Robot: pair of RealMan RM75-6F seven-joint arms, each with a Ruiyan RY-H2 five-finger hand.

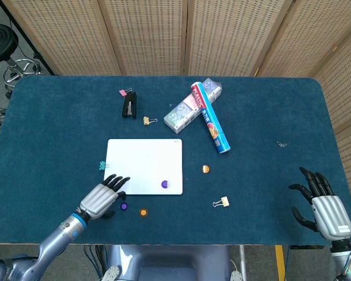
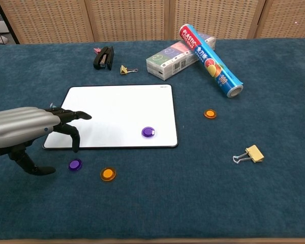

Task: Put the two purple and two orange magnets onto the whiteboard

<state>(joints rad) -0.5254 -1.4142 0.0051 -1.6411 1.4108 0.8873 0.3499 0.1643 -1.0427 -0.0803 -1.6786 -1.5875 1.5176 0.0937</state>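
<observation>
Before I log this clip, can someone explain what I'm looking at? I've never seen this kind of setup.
These are two views of one moment, from cameras on a two-armed robot: one looks down from its head, the other looks across the table from its chest.

The silver and black shapes are its mechanical hands. The left hand hovers with fingers spread at the near left corner of the whiteboard, holding nothing. The right hand is open at the table's near right edge and shows only in the head view.

One purple magnet already sits on the whiteboard. A second purple magnet and an orange magnet lie on the blue tablecloth just in front of the board; another orange magnet lies to its right.

Also there: a stapler, a roll of plastic wrap across a tissue pack, and several binder clips.
</observation>
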